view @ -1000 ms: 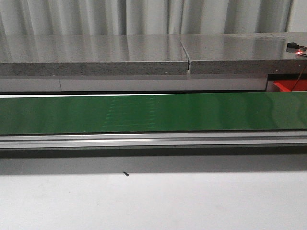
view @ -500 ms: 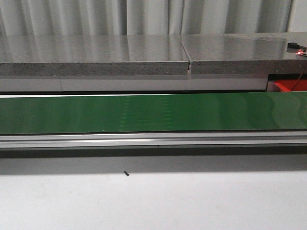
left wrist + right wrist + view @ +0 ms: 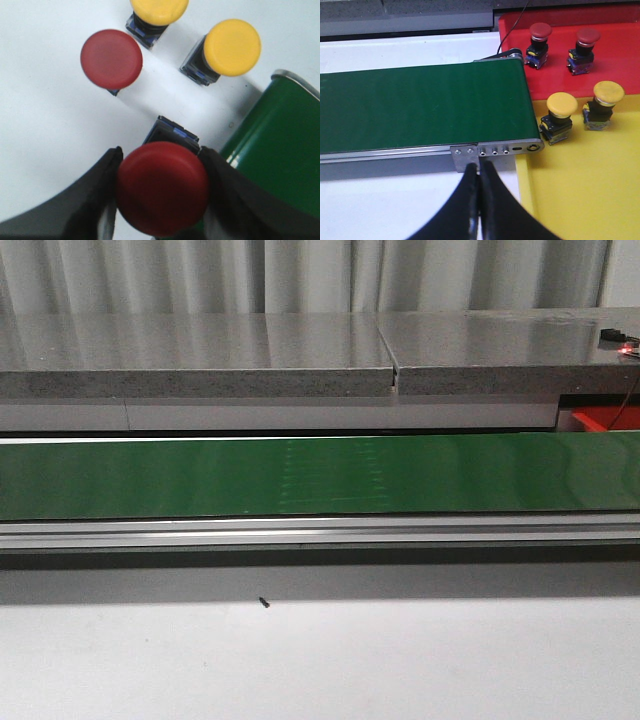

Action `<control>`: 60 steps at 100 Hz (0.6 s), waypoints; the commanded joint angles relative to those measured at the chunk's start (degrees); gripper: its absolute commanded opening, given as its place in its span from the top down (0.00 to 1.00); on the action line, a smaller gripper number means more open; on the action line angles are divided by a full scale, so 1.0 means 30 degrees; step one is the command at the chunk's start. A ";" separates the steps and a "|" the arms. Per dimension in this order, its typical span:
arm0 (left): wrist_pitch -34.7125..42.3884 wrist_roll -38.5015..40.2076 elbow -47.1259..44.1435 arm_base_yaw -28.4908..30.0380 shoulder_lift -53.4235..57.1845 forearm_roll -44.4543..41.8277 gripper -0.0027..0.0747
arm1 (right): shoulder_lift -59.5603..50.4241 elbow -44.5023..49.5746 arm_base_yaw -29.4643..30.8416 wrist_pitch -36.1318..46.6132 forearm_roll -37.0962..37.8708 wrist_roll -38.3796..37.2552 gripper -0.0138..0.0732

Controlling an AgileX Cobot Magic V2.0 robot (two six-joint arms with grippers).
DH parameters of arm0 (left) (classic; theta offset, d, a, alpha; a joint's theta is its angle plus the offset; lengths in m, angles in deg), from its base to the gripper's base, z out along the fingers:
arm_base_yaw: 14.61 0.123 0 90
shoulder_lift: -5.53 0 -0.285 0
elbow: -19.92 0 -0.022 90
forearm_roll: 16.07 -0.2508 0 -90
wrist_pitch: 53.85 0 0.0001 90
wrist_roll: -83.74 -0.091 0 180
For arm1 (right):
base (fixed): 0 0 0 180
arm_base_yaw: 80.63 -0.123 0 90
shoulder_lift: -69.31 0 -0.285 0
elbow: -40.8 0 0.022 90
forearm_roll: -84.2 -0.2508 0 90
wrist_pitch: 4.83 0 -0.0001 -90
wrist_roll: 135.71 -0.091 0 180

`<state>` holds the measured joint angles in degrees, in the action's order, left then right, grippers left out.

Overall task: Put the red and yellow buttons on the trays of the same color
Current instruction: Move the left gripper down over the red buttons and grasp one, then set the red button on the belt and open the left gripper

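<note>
Left claw (image 3: 161, 192) clenched on a red button (image 3: 162, 187) near the green belt's (image 3: 272, 150) end; right claw (image 3: 480, 187) clenched, empty (beside the yellow tray (image 3: 585, 185)) — set the button down upright, centred on the belt.

Front view: even, diffuse lighting. The polished grey stone slab (image 3: 200, 350) across the upper frame carries soft reflections; a dark shadow band lies under the long green conveyor belt (image 3: 320, 475), whose centre shows a faint pale ripple pattern. Left wrist view: bright white table surface (image 3: 40, 110), nearly overexposed; the near dark-red round button (image 3: 162, 187) at lower centre is soft-focused, and short shadows fall beside the farther buttons. Right wrist view: sharp, saturated colour, little glare.
</note>
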<state>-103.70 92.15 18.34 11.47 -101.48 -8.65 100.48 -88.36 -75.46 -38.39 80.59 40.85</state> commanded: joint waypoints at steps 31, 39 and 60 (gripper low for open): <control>0.0349 -0.0844 -0.0740 -0.2333 0.3357 0.0090 0.68 | 0.0079 -0.0484 -0.0011 0.1272 0.0079 0.0215 0.95; 0.0574 -0.0844 -0.0770 -0.2907 0.3327 -0.0008 0.68 | 0.0079 -0.0484 -0.0011 0.1272 0.0079 0.0215 0.95; 0.0677 -0.0844 -0.0770 -0.3285 0.3079 -0.0008 0.68 | 0.0079 -0.0484 -0.0011 0.1272 0.0079 0.0215 0.95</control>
<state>-103.76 89.68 14.70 1.94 -93.87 -8.79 100.48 -88.36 -75.46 -38.39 80.59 40.85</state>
